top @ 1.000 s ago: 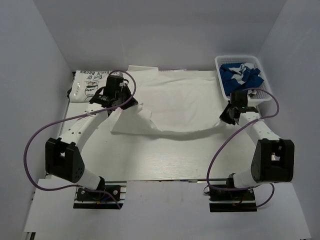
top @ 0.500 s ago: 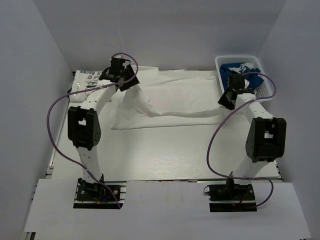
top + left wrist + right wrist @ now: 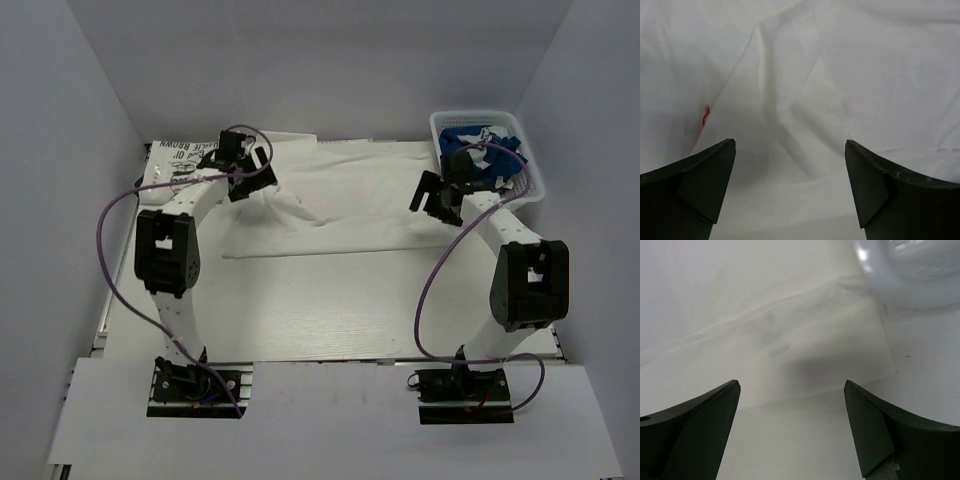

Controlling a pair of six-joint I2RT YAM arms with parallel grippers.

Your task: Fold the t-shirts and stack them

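Observation:
A white t-shirt (image 3: 350, 200) lies folded across the back of the table, bunched in a ridge at its left end. My left gripper (image 3: 258, 172) hovers open over that ridge. In the left wrist view the open left gripper (image 3: 790, 142) holds nothing, and a red mark (image 3: 705, 115) shows on the creased cloth. My right gripper (image 3: 430, 203) stands open above the shirt's right edge. In the right wrist view the right gripper (image 3: 790, 382) is empty over the cloth's edge (image 3: 805, 365). A folded white shirt with black print (image 3: 180, 160) lies at the back left. A blue shirt (image 3: 480, 150) sits in the basket.
The white mesh basket (image 3: 538, 188) stands at the back right, just beyond my right gripper. White walls close in the table on the left, back and right. Purple cables loop off both arms. Bare tabletop (image 3: 330, 300) stretches in front of the shirt.
Both grippers have opened and let go of the white shirt. Its lifted front edge was carried back and now lies folded over the rear half. Both arms have reached toward the back.

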